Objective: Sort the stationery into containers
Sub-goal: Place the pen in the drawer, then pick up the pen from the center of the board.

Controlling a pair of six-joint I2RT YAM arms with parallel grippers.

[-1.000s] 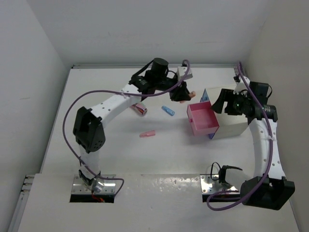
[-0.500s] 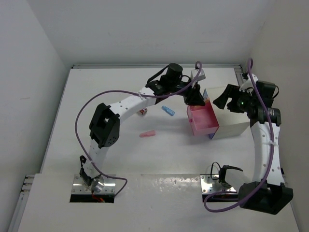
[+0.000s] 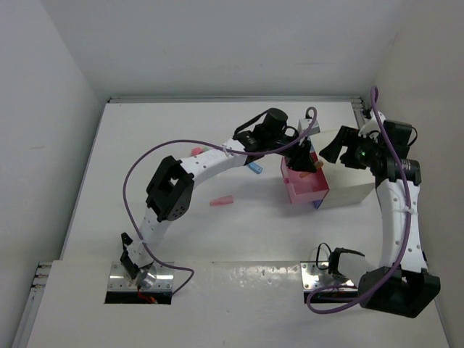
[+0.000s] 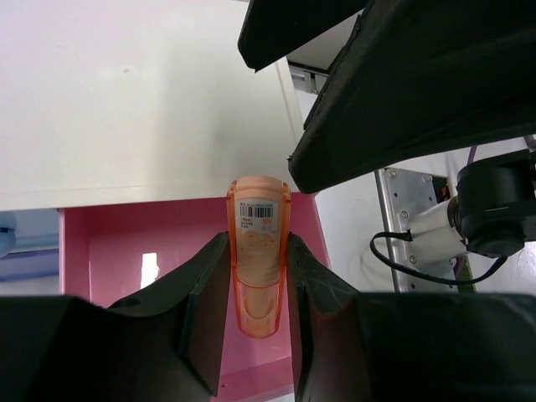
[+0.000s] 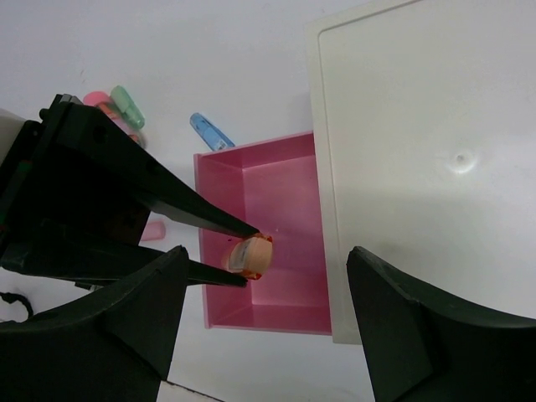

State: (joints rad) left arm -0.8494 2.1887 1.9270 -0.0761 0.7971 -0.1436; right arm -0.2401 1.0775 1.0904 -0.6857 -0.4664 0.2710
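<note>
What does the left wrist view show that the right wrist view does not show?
Only the left wrist view: the barcode printed on the orange piece. Only the right wrist view: a blue piece, a mint piece and a pink piece on the table, left of the pink drawer. Both: the left end effector holding the orange piece over the open pink drawer, beside the white cabinet.

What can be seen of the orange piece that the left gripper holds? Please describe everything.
The orange piece is a small finger-shaped item of translucent orange plastic with a rounded end and a white barcode label. A seam divides it into two sections. The left gripper clamps its sides between black fingers, holding it over the open pink drawer. It does not touch the drawer floor.
</note>
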